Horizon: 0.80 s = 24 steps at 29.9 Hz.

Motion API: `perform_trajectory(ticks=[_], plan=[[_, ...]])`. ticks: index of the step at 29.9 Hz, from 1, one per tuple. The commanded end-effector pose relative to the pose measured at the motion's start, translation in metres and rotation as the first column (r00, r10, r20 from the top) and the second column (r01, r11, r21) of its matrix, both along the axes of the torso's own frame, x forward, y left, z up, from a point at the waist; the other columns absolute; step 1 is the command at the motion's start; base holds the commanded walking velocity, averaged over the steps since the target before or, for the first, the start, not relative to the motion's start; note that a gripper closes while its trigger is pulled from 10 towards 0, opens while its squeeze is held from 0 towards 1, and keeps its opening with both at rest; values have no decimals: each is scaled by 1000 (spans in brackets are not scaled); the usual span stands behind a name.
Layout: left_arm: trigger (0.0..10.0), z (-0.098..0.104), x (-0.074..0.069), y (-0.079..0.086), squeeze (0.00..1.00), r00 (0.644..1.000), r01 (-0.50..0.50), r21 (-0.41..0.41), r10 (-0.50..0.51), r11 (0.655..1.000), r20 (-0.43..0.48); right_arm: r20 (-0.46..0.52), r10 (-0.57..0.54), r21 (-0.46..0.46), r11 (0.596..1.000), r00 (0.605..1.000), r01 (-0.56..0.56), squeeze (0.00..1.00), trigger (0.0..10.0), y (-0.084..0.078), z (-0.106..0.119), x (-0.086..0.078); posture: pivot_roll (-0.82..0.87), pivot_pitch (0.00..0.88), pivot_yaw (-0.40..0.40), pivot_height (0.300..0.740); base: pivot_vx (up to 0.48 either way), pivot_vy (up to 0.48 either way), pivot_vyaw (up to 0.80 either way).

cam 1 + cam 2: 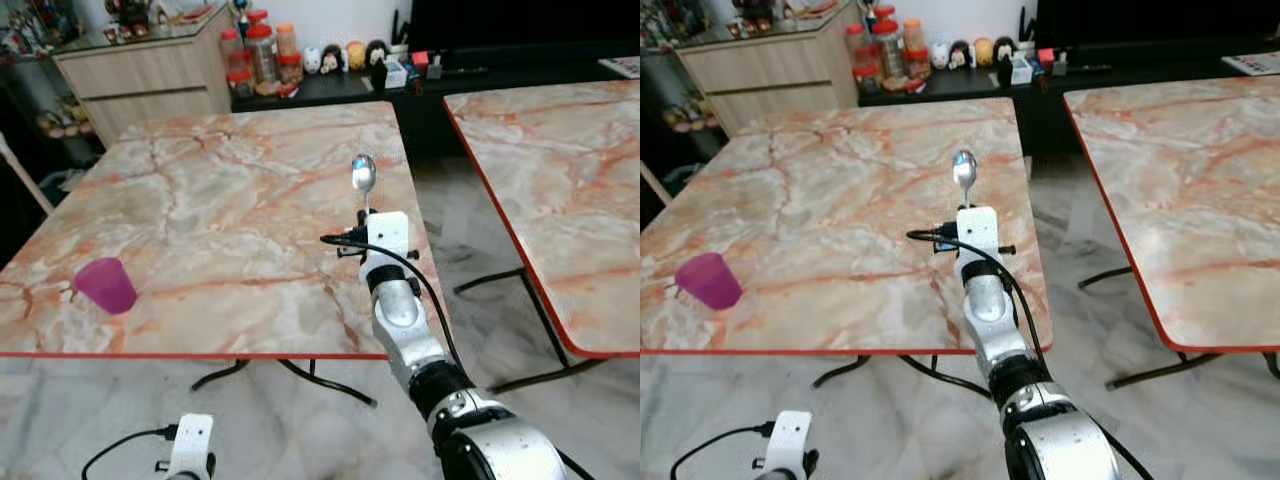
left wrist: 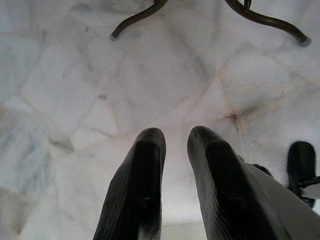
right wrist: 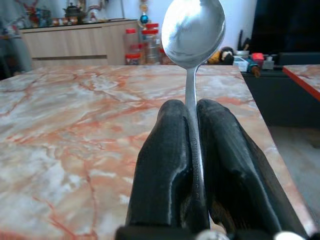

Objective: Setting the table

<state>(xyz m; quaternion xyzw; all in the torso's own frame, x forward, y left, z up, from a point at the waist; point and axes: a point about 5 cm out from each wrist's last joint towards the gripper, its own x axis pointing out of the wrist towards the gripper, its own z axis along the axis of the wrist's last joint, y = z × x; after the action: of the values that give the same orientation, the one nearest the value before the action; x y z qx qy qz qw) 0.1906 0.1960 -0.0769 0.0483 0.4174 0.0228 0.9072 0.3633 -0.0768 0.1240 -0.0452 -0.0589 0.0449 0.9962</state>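
While the head cameras look down on the marble desk (image 1: 230, 200), the right pincer (image 1: 366, 213) reaches out over its near right part with a spoon (image 1: 363, 175) standing bowl-up beyond the fingers, probably carried that way so it can be laid flat at a place setting, and a purple cup (image 1: 105, 285) sits well apart near the desk's front left edge. From the left wrist, the left pincer (image 2: 175, 142) hangs idle over the pale floor (image 2: 75, 85) with its fingers slightly parted around nothing. From the right wrist, both black fingers (image 3: 167, 165) press tight against the spoon's handle, its bowl raised above the desk.
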Motion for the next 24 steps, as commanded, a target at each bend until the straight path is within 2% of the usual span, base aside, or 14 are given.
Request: perform_trajectory(ticks=[1, 24], plan=[[10000, -2, -3, -1, 0, 1000, 0, 5, 0, 1000, -15, 26, -3, 3, 1000, 1000, 3, 0, 10000, -1, 6, 1, -36, 2, 87, 740, 0, -480, 0], [10000, -2, -2, -5, 0, 1000, -2, 2, 2, 1000, -14, 37, -8, -21, 1000, 999, 9, 0, 10000, -5, 10, 4, -44, 3, 72, 740, 0, -471, 0]])
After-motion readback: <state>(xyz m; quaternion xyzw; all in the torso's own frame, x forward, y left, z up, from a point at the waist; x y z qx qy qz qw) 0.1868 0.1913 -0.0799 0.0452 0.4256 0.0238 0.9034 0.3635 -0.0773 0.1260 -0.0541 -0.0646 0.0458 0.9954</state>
